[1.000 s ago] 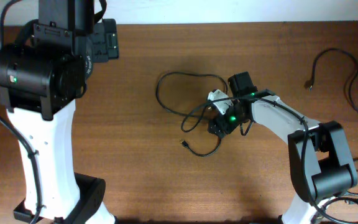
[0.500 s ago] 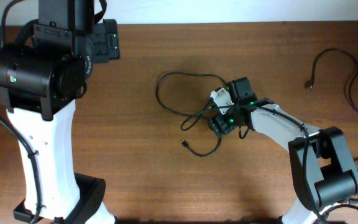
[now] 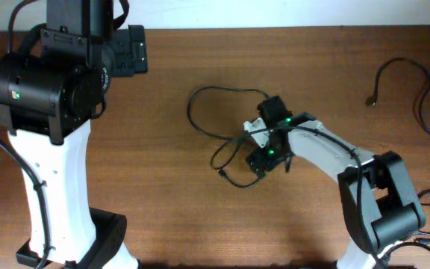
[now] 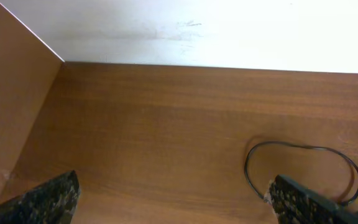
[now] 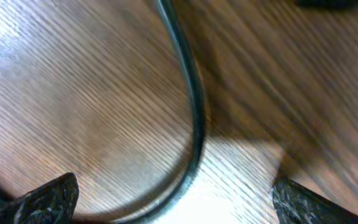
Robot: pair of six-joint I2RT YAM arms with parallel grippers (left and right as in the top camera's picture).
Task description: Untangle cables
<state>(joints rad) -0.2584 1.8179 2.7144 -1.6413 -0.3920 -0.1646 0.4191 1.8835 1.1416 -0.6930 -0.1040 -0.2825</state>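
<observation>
Right gripper (image 5: 173,202) sits low over the tangled cable (image 5: 197,124) in the middle of the table (image 3: 163,187), jaws spread wide, cord running between them but nothing pinched. Second cable (image 3: 428,82) lies loose by the far right corner. Left gripper (image 4: 179,202) hangs near the far left corner, wide open, empty

Bench (image 3: 170,202): reddish-brown wood, fine straight grain, matte finish, fills most of the overhead view. Wall (image 4: 229,31): plain white, faint scuff marks, meets the bench along its far edge. Side panel (image 4: 11,93): flat brown board, left of the bench, abutting the wall. Lighting: even, with one bright glare patch on the wood in the right wrist view.
</observation>
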